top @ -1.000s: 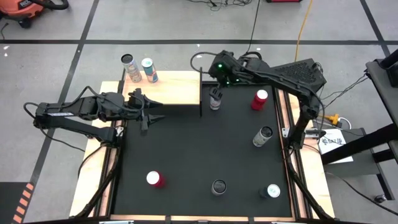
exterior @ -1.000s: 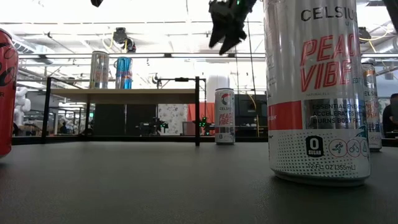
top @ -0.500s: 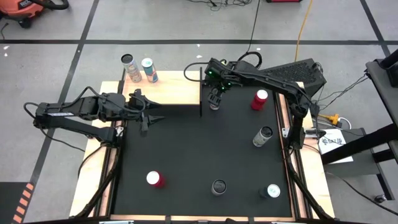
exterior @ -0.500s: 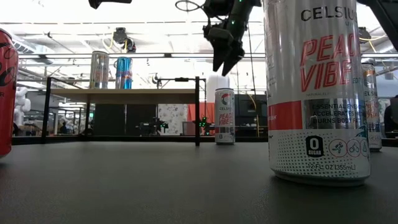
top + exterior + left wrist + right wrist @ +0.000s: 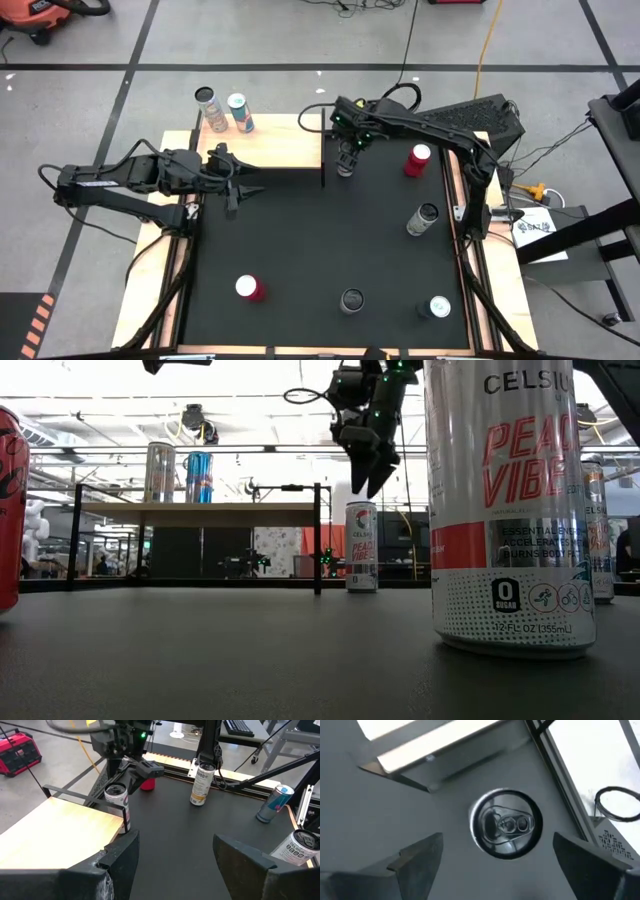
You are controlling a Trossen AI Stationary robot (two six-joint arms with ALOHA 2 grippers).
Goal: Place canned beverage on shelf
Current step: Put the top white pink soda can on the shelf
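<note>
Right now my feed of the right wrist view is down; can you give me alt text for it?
Looking straight down, the silver top of a can with its pull tab sits centred between the right gripper's two open dark fingers, standing on the black table and not yet touched. The pale wooden shelf edge and one thin black leg run just beyond it.

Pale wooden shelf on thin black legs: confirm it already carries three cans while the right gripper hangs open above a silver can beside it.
Wrong count: the pale wooden shelf carries two cans, per the high view. The right gripper does hang open above the silver can.
</note>
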